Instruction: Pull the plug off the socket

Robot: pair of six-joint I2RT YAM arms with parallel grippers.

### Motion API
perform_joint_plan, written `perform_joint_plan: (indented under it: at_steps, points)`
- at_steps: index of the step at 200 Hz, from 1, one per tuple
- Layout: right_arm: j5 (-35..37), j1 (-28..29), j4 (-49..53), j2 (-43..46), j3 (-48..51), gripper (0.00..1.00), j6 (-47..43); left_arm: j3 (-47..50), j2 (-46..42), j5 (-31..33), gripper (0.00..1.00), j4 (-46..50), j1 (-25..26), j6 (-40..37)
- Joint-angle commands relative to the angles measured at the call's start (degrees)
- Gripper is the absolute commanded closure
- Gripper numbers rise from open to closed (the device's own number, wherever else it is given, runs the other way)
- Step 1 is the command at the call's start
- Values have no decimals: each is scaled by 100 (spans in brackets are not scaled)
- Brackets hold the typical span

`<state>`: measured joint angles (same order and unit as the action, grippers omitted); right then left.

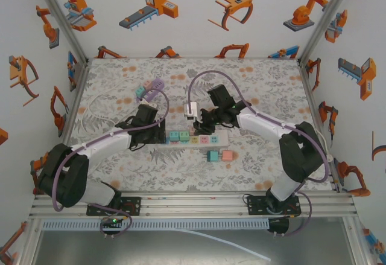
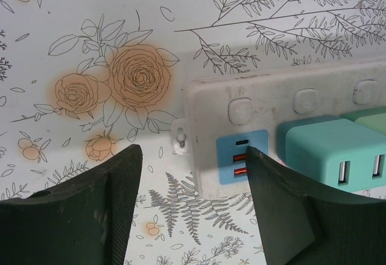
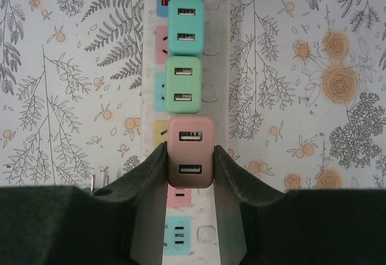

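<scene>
A white power strip (image 1: pixel 218 138) (image 3: pixel 218 217) (image 2: pixel 289 99) lies across the middle of the table with coloured sockets along it. My right gripper (image 3: pixel 190 156) (image 1: pixel 197 125) is shut on a pink plug (image 3: pixel 190 147), one finger on each side. I cannot tell whether its prongs still sit in the socket. A green plug (image 3: pixel 184 84) and a teal plug (image 3: pixel 186 25) (image 2: pixel 329 150) sit in the sockets beyond it. My left gripper (image 2: pixel 194 156) (image 1: pixel 160 134) is open at the strip's left end. One of its fingers (image 2: pixel 114 186) is over the table, the other (image 2: pixel 283 204) over the blue socket (image 2: pixel 236 150).
Two loose plugs, teal (image 1: pixel 212 155) and pink (image 1: pixel 227 155), lie just in front of the strip. A purple power strip and a small teal plug (image 1: pixel 142 90) lie at the back left. A white plug (image 1: pixel 190 109) on a purple cable sits behind the strip. Patterned walls enclose the table.
</scene>
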<state>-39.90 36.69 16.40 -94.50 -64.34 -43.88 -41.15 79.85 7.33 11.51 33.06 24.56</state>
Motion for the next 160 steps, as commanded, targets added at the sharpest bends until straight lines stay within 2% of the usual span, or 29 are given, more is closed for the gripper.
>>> perform_joint_plan:
  at_steps: [1, 36, 61, 85, 99, 114, 136, 160]
  points:
    - [-300, -17, -408, 311, 124, 89, 187, 90, -15, 412, 35, 626, 33, -172]
    - [-177, -29, -656, 600, 246, 89, 860, 80, -420, 390, 32, 493, 194, -451]
    - [202, -29, -1164, 832, 391, 89, 2085, 118, -762, 332, 31, 397, 243, -491]
    - [851, -30, -1648, 1105, 608, 89, 3327, 219, -1195, 82, 31, 217, 278, -604]
    - [1223, -63, -1762, 1269, 700, 89, 3967, 308, -1531, -219, 31, 61, 288, -720]
    - [1462, -134, -1772, 1464, 775, 89, 4573, 434, -1907, -836, 30, -142, 290, -936]
    - [1688, -320, -1698, 1723, 869, 89, 5365, 601, -2413, -1785, 27, -484, 298, -1212]
    - [1867, -628, -1533, 2008, 1000, 89, 6338, 751, -2822, -2390, 25, -851, 324, -1280]
